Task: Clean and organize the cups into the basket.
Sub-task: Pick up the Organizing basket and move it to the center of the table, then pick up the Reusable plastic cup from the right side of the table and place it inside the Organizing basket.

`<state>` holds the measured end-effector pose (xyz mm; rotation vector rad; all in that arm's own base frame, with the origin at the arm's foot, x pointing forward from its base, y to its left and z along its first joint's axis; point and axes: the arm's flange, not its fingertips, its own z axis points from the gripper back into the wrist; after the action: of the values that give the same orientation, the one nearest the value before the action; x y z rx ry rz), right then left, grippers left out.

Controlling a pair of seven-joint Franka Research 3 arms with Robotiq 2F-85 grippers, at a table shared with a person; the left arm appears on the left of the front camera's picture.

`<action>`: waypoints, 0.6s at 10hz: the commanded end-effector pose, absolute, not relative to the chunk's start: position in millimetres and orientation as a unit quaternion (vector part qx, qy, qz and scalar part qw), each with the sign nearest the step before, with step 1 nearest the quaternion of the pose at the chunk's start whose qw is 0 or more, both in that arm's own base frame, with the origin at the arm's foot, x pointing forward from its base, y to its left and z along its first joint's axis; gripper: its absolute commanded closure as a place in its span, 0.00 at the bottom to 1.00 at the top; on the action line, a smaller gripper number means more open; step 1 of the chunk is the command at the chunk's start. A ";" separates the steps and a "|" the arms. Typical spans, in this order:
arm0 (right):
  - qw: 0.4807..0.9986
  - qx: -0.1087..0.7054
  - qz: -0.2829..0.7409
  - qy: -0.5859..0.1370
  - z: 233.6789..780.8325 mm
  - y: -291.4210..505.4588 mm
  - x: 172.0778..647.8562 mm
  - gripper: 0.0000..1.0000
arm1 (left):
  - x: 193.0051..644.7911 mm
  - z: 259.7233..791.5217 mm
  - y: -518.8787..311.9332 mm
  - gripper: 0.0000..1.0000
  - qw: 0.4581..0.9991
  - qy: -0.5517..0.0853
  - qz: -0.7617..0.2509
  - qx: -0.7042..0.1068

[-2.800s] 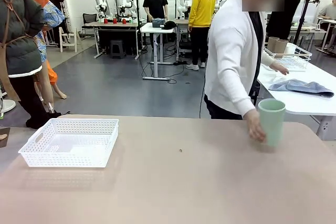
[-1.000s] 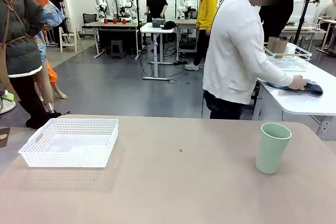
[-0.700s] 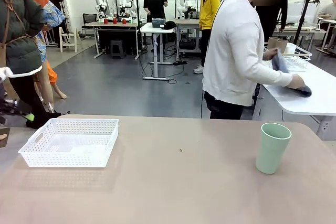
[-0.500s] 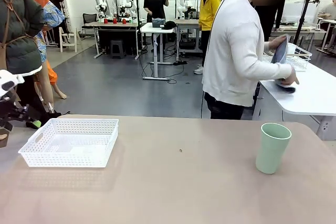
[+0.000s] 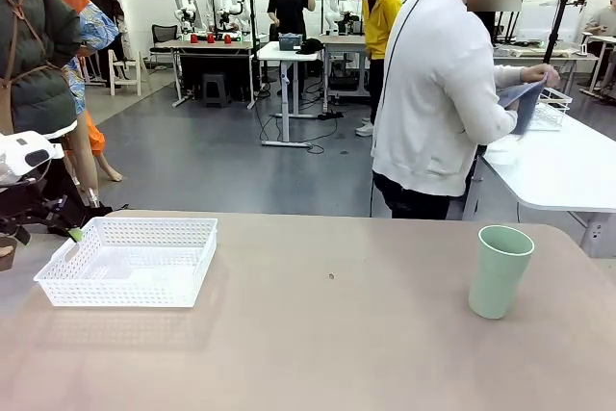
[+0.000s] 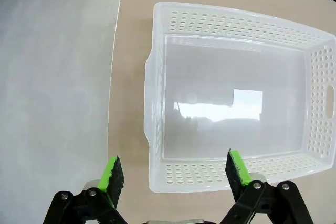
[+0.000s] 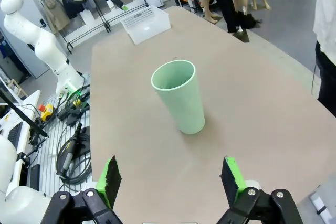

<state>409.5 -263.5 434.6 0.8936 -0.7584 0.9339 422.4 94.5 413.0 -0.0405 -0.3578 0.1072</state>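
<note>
Cup (image 5: 500,271): upright, table's right, untouched. Basket (image 5: 125,293): left, empty. Left gripper (image 6: 174,166) above basket, right gripper (image 7: 170,176) facing cup, both released. Step: approach, by my reading; next you likely bring right around cup.

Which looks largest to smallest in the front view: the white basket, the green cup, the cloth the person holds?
1. White basket, clearly largest.
2. Green cup, second.
3. Cloth, smallest as it looks, but it is farther from the camera, so its real size against the cup is unsure.
</note>
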 end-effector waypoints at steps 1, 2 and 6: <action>0.734 0.406 0.425 -0.341 435.4 -263.8 409.5 0.00 | 421.5 411.3 96.4 0.00 0.981 -0.185 0.057 -0.017; 0.734 0.406 0.425 -0.341 435.4 -263.8 409.5 0.00 | 421.5 411.3 96.4 0.00 0.981 -0.185 0.057 -0.017; 0.701 0.409 0.453 -0.368 427.9 -257.5 414.1 0.00 | 421.5 411.3 96.4 0.00 0.981 -0.185 0.057 -0.017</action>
<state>410.8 -261.4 434.0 0.8960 -0.7709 0.9535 421.9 98.1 412.9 -0.0497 -0.3621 0.1151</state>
